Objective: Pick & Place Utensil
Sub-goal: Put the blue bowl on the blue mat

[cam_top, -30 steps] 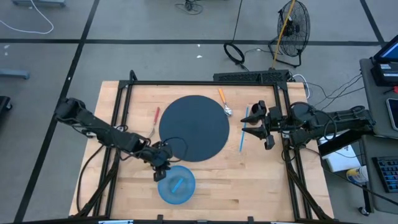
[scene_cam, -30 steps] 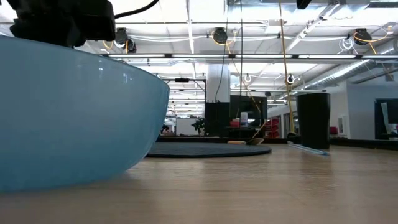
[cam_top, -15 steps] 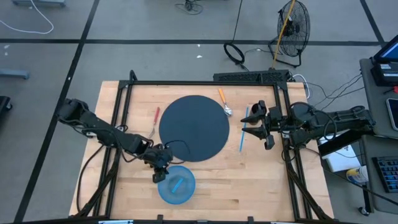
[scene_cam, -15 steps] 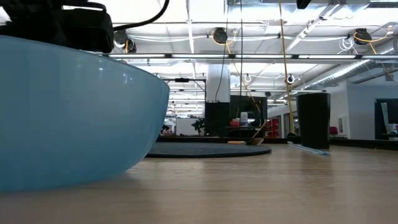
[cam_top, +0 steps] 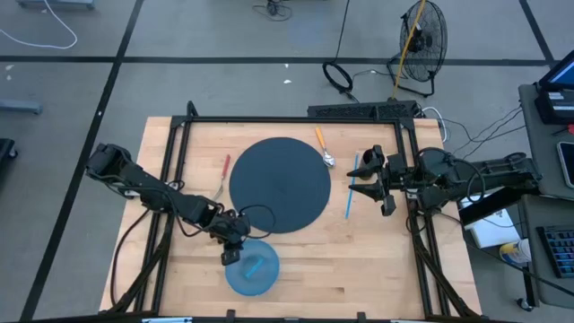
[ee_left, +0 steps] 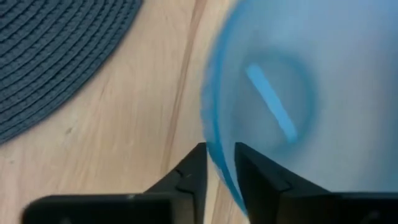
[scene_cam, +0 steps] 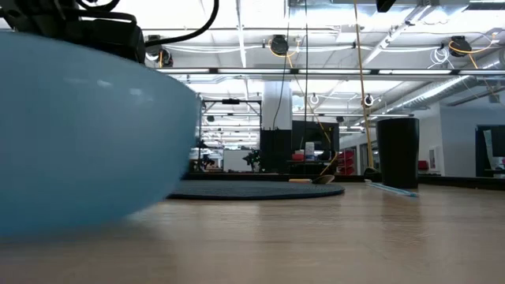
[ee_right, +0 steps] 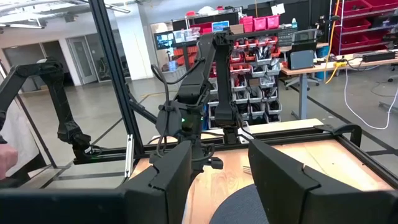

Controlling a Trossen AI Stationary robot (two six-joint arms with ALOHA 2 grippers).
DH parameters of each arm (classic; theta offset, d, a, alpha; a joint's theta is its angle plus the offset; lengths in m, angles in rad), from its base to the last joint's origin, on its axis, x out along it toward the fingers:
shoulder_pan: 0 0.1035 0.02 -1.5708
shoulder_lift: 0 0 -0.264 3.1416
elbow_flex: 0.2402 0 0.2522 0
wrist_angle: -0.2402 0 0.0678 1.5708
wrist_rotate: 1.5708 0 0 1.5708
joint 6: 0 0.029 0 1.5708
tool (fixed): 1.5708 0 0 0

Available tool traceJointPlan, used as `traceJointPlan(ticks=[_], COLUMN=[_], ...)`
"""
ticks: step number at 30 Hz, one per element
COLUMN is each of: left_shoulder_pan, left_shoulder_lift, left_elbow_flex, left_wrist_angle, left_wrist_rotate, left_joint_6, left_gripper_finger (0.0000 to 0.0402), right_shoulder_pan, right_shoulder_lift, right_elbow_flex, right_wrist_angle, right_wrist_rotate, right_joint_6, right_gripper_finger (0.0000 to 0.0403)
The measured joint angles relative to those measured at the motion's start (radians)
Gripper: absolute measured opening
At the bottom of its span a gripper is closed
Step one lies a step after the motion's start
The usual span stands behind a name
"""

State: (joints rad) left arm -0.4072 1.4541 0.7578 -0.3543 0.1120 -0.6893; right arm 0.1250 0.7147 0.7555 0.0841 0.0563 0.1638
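A light blue bowl (cam_top: pixel 254 274) stands on its base near the table's near edge and fills the left of the low view (scene_cam: pixel 79 134). A blue utensil (cam_top: pixel 256 266) lies inside it (ee_left: pixel 270 102). My left gripper (cam_top: pixel 231 248) is at the bowl's far-left rim, closing on it. My right gripper (cam_top: pixel 381 184) hangs open in the air at the table's right side, touching nothing. A blue utensil (cam_top: pixel 350 196), an orange-handled spoon (cam_top: pixel 323 148) and a red-handled utensil (cam_top: pixel 224 175) lie on the wood around the dark round mat (cam_top: pixel 281 184). My left gripper (ee_left: pixel 219 171) is closing on the bowl's rim (ee_left: pixel 214 155) on its far-left side, one finger (ee_left: pixel 252 177) inside the bowl and one finger (ee_left: pixel 189 177) outside. The fingers come from above, pointing down. The bowl sits upright, its base on the table.
The black frame rails (cam_top: pixel 175 161) run along the table's left, far and right sides. The woven mat (ee_left: pixel 56 56) lies just beyond the bowl. Bare wood (cam_top: pixel 359 260) stretches to the right of the bowl along the near edge.
My left gripper has moved a little toward the table's near edge, coming down over the rim, and is now closing on it. The bowl has slid with it toward the near edge and slightly left; in the low view its wall has shifted left.
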Motion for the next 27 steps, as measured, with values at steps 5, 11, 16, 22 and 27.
traceJointPlan(ticks=[5,11,16,22,27], left_shoulder_pan=[-0.001,0.000,0.000,0.024,0.060], left_shoulder_lift=[0.000,0.000,0.000,-0.003,-0.038], left_elbow_flex=[0.000,0.000,0.000,0.000,0.000], left_wrist_angle=[-0.009,-0.019,-0.023,-0.017,-0.016], left_wrist_rotate=[0.001,-0.003,-0.005,0.017,0.019], left_joint_6=[0.005,-0.011,-0.031,-0.068,-0.074], left_gripper_finger=[0.0018,0.0018,0.0007,0.0008,0.0010], right_shoulder_pan=[0.000,0.000,0.000,0.000,0.000], right_shoulder_lift=[0.000,0.000,0.000,0.000,0.000], right_elbow_flex=[0.000,0.000,0.000,0.000,0.000], right_wrist_angle=[0.000,0.000,0.001,0.001,0.001], right_wrist_rotate=[0.000,0.003,0.003,0.004,0.004], right_joint_6=[0.000,0.000,0.000,0.000,0.005], right_gripper_finger=[0.0155,0.0155,0.0155,0.0155,0.0155])
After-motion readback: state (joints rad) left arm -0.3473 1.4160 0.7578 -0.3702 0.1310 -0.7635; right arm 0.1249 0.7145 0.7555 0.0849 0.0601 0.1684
